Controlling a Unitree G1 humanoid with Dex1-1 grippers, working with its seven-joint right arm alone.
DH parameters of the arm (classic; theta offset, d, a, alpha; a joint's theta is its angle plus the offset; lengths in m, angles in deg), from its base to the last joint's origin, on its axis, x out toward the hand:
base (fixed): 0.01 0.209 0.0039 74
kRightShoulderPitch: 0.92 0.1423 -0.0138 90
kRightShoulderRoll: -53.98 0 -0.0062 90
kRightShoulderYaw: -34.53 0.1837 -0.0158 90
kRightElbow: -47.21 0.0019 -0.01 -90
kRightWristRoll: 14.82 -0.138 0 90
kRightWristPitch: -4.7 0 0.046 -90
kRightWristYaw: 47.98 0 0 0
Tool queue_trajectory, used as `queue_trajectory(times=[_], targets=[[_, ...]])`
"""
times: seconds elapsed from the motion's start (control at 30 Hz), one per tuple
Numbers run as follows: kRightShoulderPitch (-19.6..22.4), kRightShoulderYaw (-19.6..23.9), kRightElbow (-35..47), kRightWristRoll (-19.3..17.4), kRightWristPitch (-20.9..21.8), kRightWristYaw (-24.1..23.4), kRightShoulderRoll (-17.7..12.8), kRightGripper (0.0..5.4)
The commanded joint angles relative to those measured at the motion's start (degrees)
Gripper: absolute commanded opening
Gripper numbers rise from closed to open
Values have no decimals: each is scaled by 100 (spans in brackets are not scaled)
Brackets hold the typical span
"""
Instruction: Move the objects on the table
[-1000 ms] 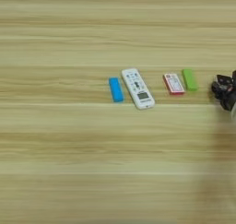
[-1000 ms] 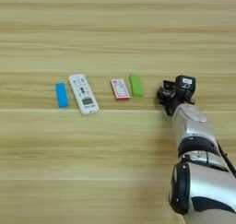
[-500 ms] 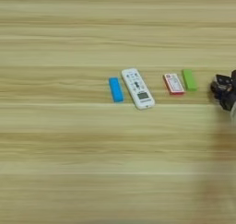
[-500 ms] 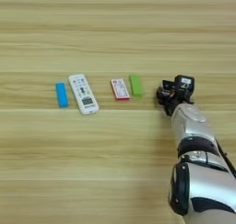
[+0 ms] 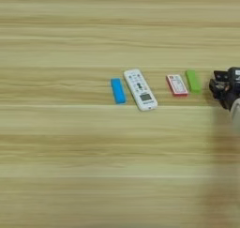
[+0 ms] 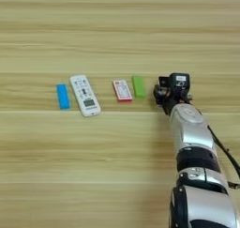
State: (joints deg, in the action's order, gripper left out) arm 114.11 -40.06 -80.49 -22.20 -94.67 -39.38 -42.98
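Note:
Four small objects lie in a row across the middle of the table (image 5: 70, 175): a blue bar (image 5: 118, 90), a long white remote (image 5: 140, 89) with buttons and a small screen, a red-and-white flat packet (image 5: 176, 85), and a green bar (image 5: 192, 80). In the right eye view the same row reads blue bar (image 6: 62, 96), remote (image 6: 85, 95), packet (image 6: 122, 90), green bar (image 6: 138, 87). My right gripper (image 6: 165, 91) sits just right of the green bar, a small gap between them. The silver forearm (image 6: 190, 128) runs up from the bottom right.
A thin dark cable (image 6: 222, 149) hangs along the right side of the forearm. Bare wood-grain planks lie to the left, behind and in front of the row.

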Motion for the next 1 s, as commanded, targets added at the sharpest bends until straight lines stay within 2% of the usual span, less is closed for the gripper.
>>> queue_trajectory(times=[0.03,0.23,0.37,0.47,1.0], targets=[[155,-19,914,-35,-95,-6,-93,248],[55,-7,1437,-177,-376,115,65,248],[62,-145,1630,-408,-633,444,337,248],[51,-179,1706,-503,-784,586,418,248],[71,-351,1449,-386,-837,690,512,248]])
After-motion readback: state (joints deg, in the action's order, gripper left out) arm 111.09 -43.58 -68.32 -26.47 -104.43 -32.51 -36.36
